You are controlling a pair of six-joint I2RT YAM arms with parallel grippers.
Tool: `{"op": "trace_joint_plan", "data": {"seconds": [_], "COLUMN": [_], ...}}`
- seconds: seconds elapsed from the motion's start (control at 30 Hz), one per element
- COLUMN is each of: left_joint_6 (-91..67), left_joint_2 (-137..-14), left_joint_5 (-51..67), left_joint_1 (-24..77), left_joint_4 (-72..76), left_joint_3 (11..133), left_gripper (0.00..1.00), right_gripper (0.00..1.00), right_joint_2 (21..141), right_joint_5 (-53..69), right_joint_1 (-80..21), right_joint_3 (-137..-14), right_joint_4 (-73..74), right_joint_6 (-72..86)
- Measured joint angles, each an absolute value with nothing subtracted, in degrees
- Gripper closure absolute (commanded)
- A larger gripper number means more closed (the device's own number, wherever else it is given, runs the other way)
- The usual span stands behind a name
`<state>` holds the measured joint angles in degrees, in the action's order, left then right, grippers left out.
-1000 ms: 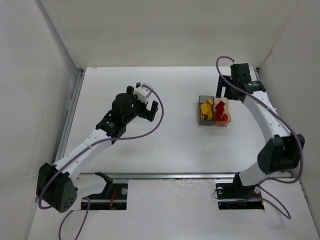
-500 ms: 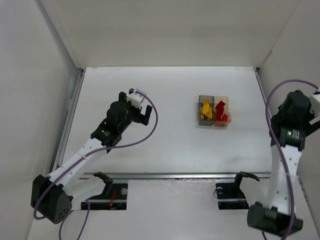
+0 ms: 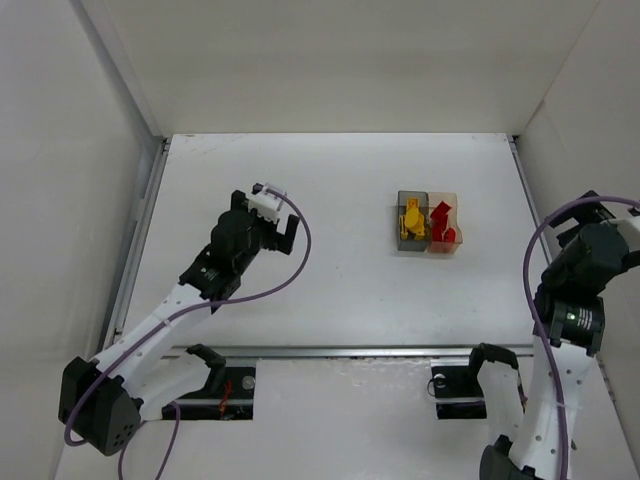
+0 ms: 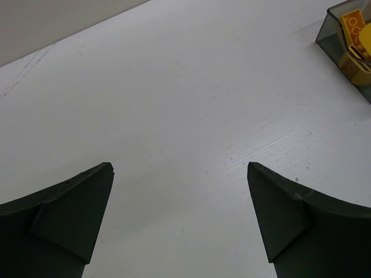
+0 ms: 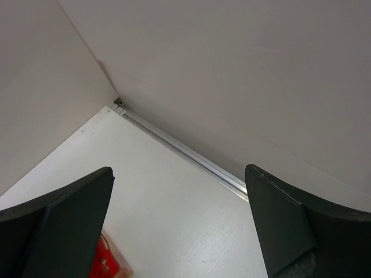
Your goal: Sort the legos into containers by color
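The containers stand as a joined pair right of centre. The dark grey box (image 3: 408, 226) holds yellow legos (image 3: 411, 218). The clear tan box (image 3: 446, 230) holds red legos (image 3: 441, 218). My left gripper (image 3: 277, 236) is open and empty over bare table, well left of the boxes. In the left wrist view the gripper (image 4: 179, 168) is open, and the grey box (image 4: 327, 35) with yellow legos (image 4: 355, 36) is at the top right. My right arm (image 3: 585, 270) is raised at the right edge. Its gripper (image 5: 178, 169) is open and empty, with a red lego (image 5: 103, 260) at the bottom left.
White walls enclose the table on the left, back and right. A metal rail (image 3: 140, 235) runs along the left edge, another (image 3: 360, 351) along the near edge. In the right wrist view a rail (image 5: 179, 147) lines the wall foot.
My right arm has swung away from the containers to the right edge and risen. My left arm has drawn back to the left and nearer its base. Both grippers stay open.
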<state>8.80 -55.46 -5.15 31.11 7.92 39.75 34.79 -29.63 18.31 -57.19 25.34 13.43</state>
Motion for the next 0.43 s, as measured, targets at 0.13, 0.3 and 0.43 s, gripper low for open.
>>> {"op": "trace_joint_plan", "data": {"seconds": [0.13,0.3,0.43], "left_joint_6": [8.69,8.49,8.49], "left_joint_2": [-54.72,-54.48,-54.43], "left_joint_5": [-5.17,-5.04,-5.02], "left_joint_1": [31.14,31.18,31.18], "left_joint_4": [8.01,8.29,8.36], "left_joint_3": [39.66,38.81,38.79], "left_gripper": [0.00,0.00,0.00], "right_gripper": [0.00,0.00,0.00], "right_joint_2": [32.69,30.76,30.33], "right_joint_5": [-30.22,-30.85,-30.35], "right_joint_1": [18.31,18.31,18.31], "right_joint_3": [-57.10,-57.19,-57.19], "right_joint_4": [25.36,25.32,25.36], "right_joint_6": [17.41,19.92,20.56]}}
